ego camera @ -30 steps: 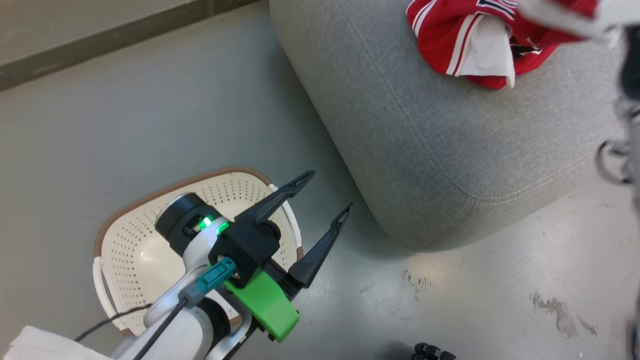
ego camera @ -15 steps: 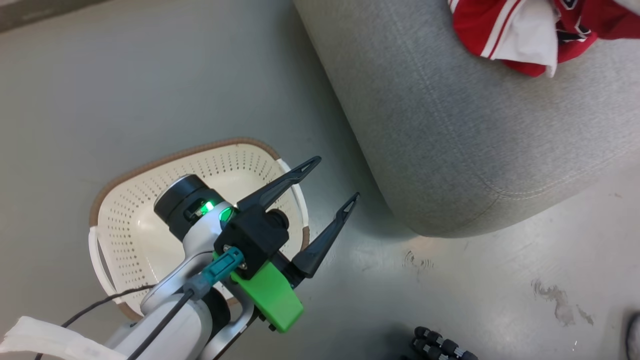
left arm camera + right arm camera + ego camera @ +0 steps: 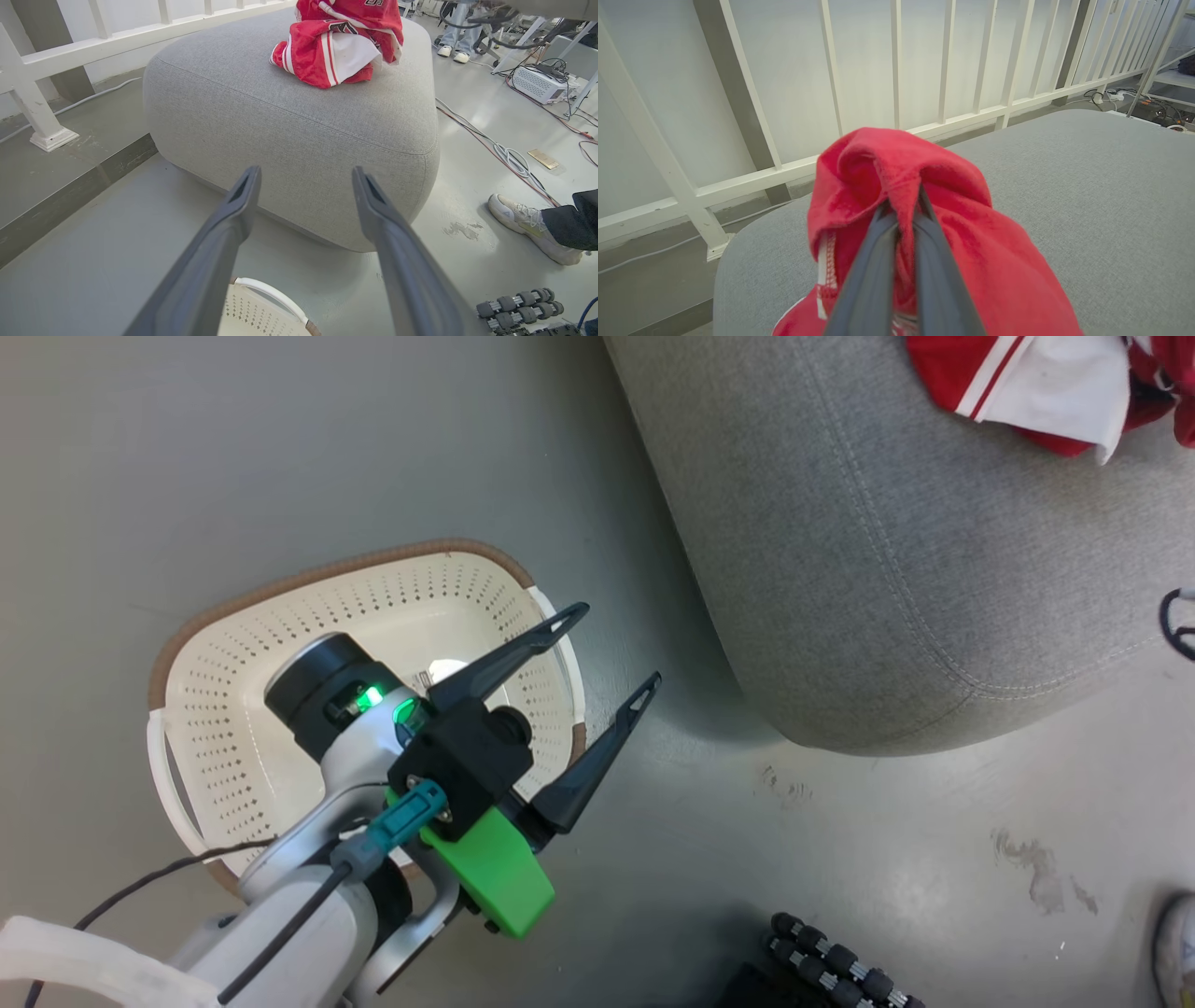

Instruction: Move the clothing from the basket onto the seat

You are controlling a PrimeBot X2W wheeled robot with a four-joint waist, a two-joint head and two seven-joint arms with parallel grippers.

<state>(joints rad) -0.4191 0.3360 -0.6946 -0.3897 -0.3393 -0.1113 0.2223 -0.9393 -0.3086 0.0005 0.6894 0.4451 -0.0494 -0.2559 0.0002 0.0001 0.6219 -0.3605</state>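
The left pincer (image 3: 620, 644) hangs with its two dark fingers spread wide, holding nothing. It is over the seat-side rim of the cream perforated laundry basket (image 3: 327, 567). The basket stands on the grey floor (image 3: 233, 448), just beside a rounded corner of the grey upholstered seat (image 3: 887, 569). The fingertips point toward the seat (the left wrist view looks straight between them at the cushion's side). On top of the seat, well back from that corner, lies a crumpled heap of clothing (image 3: 336, 46), red with white stripes and a white panel. The right pincer (image 3: 906, 210) is pressed together on a fold of a red garment (image 3: 887, 168), held up over the seat's top. A white railing (image 3: 896, 60) runs behind the seat. A person's pale shoe (image 3: 523, 224) rests on the floor near the seat
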